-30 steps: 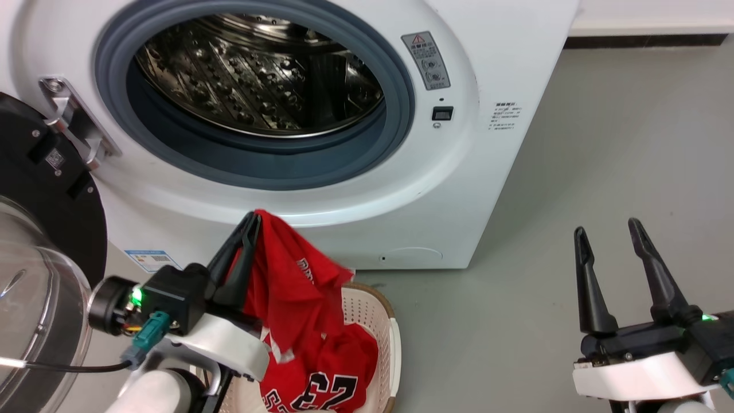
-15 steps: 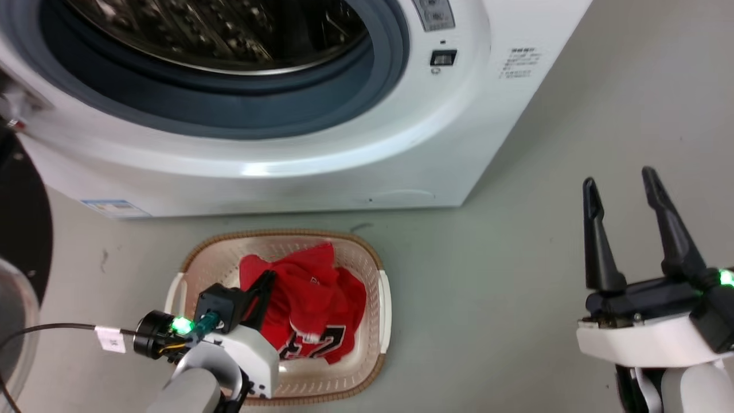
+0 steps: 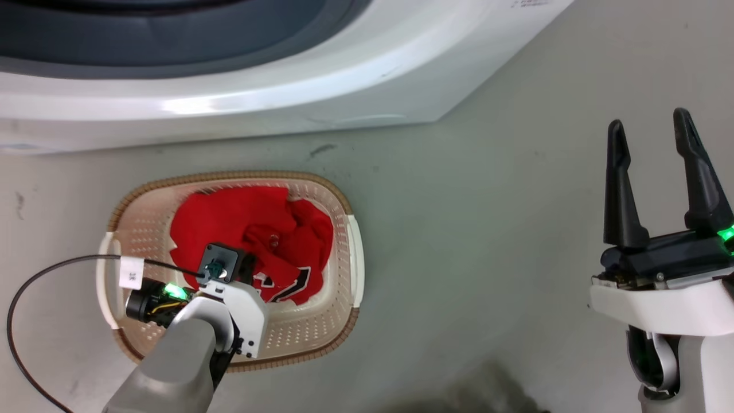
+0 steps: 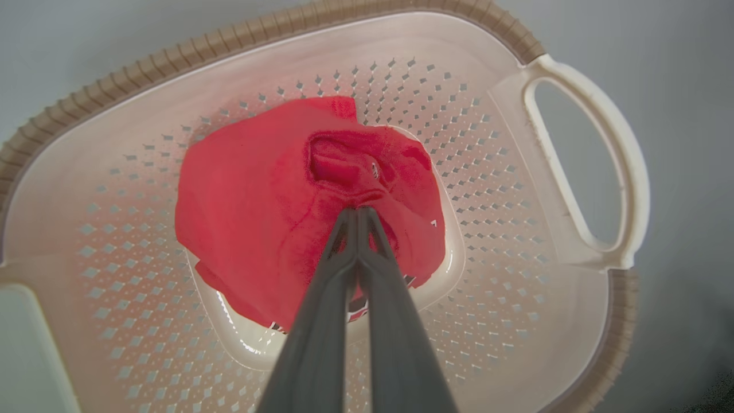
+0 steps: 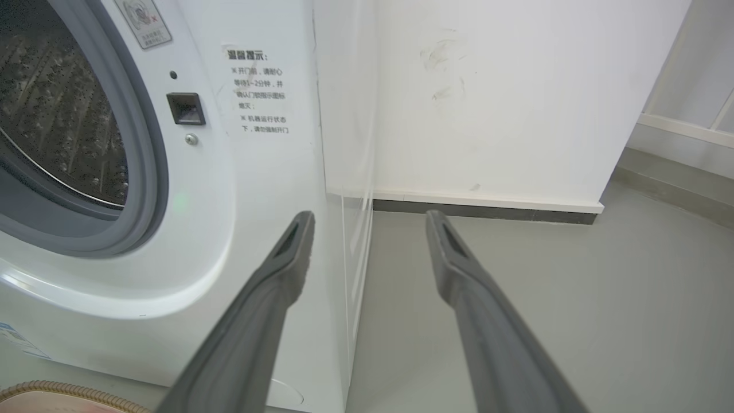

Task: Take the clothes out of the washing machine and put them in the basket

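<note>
The clothes (image 3: 246,229) lie bunched red on the base of the basket (image 3: 229,175), which stands on the floor (image 3: 487,258) just before the washing machine (image 3: 287,97). The left tool (image 4: 356,211) reaches down into the basket, its fingers pressed together on a fold of the top garment. The right tool (image 3: 648,117) hangs spread apart and holds nothing, well off to the side. The part of the drum (image 5: 51,115) in view is bare steel, so the task looks nearly done, with only the letting go left.
</note>
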### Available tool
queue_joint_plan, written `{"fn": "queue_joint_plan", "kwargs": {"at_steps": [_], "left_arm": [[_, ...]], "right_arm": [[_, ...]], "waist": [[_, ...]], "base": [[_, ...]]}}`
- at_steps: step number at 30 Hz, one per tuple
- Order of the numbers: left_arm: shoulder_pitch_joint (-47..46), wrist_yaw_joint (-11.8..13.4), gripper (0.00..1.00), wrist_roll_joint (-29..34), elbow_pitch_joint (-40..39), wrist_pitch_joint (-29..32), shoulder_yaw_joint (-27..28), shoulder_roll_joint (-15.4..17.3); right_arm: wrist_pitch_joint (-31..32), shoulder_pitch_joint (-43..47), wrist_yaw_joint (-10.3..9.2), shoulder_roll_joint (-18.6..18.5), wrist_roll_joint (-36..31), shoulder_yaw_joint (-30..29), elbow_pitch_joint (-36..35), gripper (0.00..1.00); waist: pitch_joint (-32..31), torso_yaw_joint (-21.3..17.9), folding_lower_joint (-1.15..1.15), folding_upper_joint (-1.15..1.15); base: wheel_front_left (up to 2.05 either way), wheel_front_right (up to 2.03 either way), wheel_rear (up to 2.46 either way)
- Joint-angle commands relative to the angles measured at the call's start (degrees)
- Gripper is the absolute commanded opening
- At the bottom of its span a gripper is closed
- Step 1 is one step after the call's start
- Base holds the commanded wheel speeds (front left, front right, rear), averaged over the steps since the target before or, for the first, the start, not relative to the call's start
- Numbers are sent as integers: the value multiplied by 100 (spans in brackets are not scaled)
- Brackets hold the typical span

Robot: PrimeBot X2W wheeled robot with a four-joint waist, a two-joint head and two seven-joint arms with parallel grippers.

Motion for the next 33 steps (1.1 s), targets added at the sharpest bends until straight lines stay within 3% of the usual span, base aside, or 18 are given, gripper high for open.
{"fn": "queue_joint_plan", "kwargs": {"at_steps": [1,7,15,16,17,24,30,33], "left_arm": [[-83,-1,0,40,78,-12,-7,15],[-630,-73,0,163,886,164,-196,-201],[-816,-178,0,277,1203,825,-438,-248],[-797,-189,8,275,1209,836,-451,-242],[-760,-195,100,262,1217,817,-462,-242],[-496,-268,100,161,1237,328,-471,-321],[-170,-123,100,126,1084,-68,-409,-394],[2,20,100,159,628,-94,-314,-355]], "right_arm": [[-9,-109,-4,12,32,1,-19,100],[-9,-278,-4,12,91,-80,-87,100],[-9,-378,-5,11,120,-77,-93,100],[-10,-393,-4,11,121,-76,-79,100],[-9,-405,-4,11,126,-74,-72,100],[-9,-268,-4,10,95,-34,17,100],[-9,26,-4,10,-8,7,122,100],[-9,188,-4,9,-34,12,165,100]], "waist": [[256,-143,-1,0],[673,-211,-1,0],[914,-263,-1,0],[904,-263,-1,0],[876,-258,-1,0],[368,-124,-1,0],[-433,110,-1,0],[-751,221,-1,0]], "base": [[0,0,0],[0,0,0],[0,0,0],[0,0,0],[0,0,0],[0,0,0],[0,0,0],[0,0,0]]}}
